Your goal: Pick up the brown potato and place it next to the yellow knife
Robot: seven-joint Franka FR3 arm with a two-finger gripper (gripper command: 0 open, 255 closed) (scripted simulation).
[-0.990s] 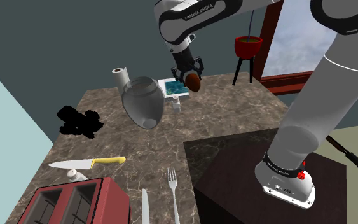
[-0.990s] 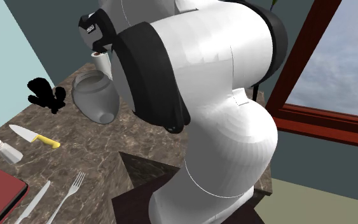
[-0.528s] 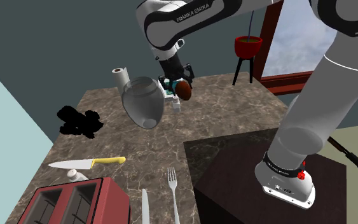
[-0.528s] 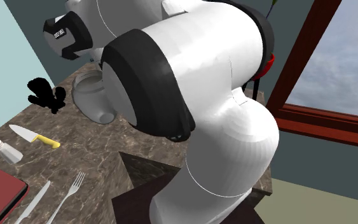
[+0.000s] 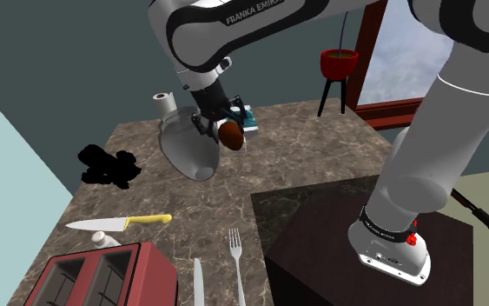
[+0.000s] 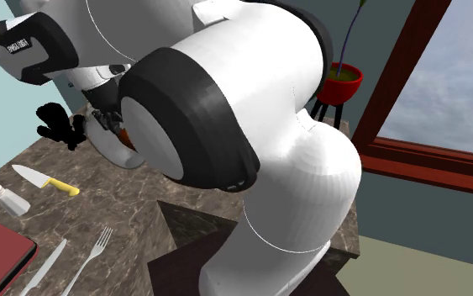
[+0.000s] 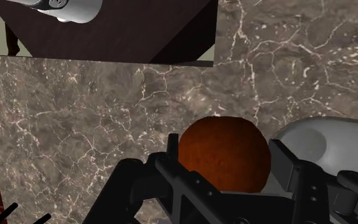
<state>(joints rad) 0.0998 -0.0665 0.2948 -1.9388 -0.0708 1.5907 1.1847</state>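
Shoulder view: a white arm reaches over a brown marbled counter (image 5: pixel 320 148). Its black gripper (image 5: pixel 223 127) clasps a reddish-brown potato (image 5: pixel 230 134) between both fingers, lifted clear of the counter, just to the right of a tilted grey jar (image 5: pixel 187 149). In the wrist view the potato (image 7: pixel 225 156) fills the gap between the fingers (image 7: pixel 172 153). It looks almost round there, slightly wider across the grip, so its long axis is hard to tell. The yellow knife (image 5: pixel 121 223) lies flat, well apart from the potato, towards the shoulder view's lower left. Its yellow handle points to that view's right and its pale blade to the left. A red toaster (image 5: pixel 103 274) sits near the knife.
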